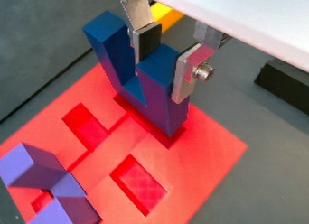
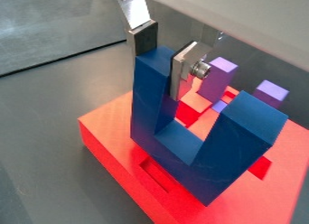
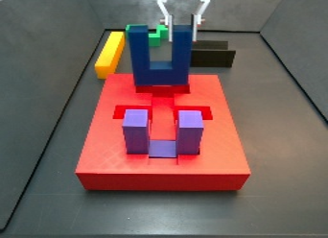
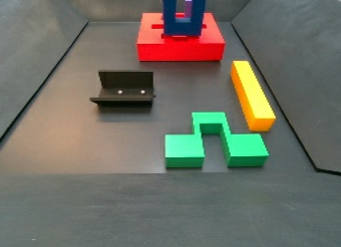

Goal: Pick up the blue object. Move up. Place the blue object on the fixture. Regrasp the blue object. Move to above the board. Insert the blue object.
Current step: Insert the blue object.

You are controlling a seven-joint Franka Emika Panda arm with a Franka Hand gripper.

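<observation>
In a side view the yellow bar (image 3: 110,51) lies off to the left of the board (image 3: 115,155), and at the board's far end the blue object (image 3: 166,61) stands prongs-up, its base at a recess. The gripper (image 2: 167,54) is clamped on one prong only, plates flat against it. Held off-centre like this, the block could tilt and catch a recess edge, jamming rather than seating

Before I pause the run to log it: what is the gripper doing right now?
Gripper: above the board, shut on one prong of the blue object, prongs pointing up.
</observation>
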